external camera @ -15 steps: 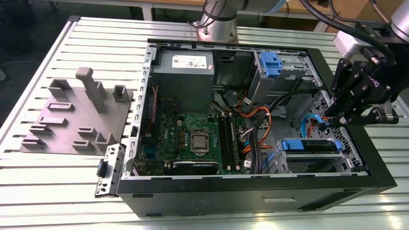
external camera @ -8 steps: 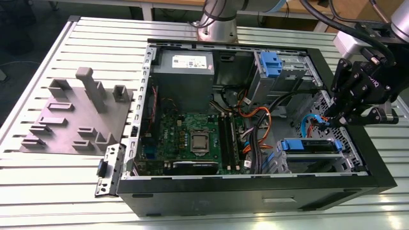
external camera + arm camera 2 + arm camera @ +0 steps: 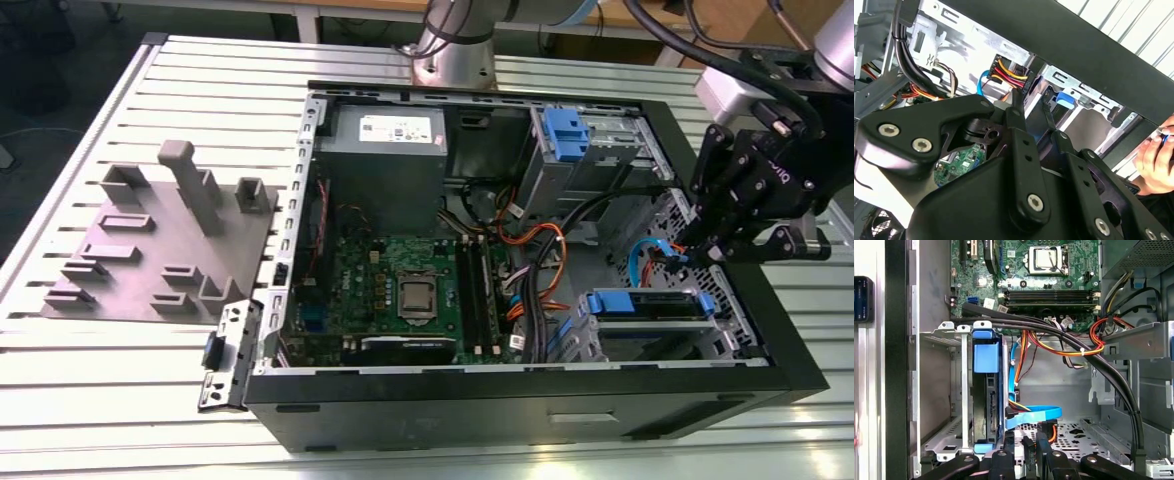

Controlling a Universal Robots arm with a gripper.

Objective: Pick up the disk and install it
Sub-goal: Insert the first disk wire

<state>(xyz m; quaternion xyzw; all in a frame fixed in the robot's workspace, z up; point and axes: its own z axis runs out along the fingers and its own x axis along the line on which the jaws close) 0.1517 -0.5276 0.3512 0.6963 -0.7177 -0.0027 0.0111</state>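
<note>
- Table (image 3: 107, 400): slatted metal top; carries the open case and a grey fixture plate (image 3: 160, 250) with upright blocks, on the exterior view's left.
- Case (image 3: 534, 405): black tower lying on its side, panel off, interior exposed.
- Arm: black wrist over the case's edge on the exterior view's right, reaching down into the interior.
- Power supply (image 3: 387, 135): grey box with a white sticker, far corner of the case.
- Motherboard (image 3: 400, 290): green, CPU bare, next to the memory slots (image 3: 1046, 296).
- Drive cage (image 3: 956, 390): silver bay in the near corner of the case.
- Disk (image 3: 987, 390): seated edge-on in the cage, blue rail end facing out; also seen as a blue-fronted block in the exterior view (image 3: 643, 303).
- Cables: thick black bundle (image 3: 1079, 347) arcs across the interior; orange and yellow wires beneath it; a flat blue cable (image 3: 1031, 416) runs to the disk's end.
- Gripper (image 3: 1026, 445): fingers part open, nothing between them, tips just beside the disk's connector end and the blue cable.
- Hand (image 3: 1156, 162): a person's, outside the case in the second wrist view.
</note>
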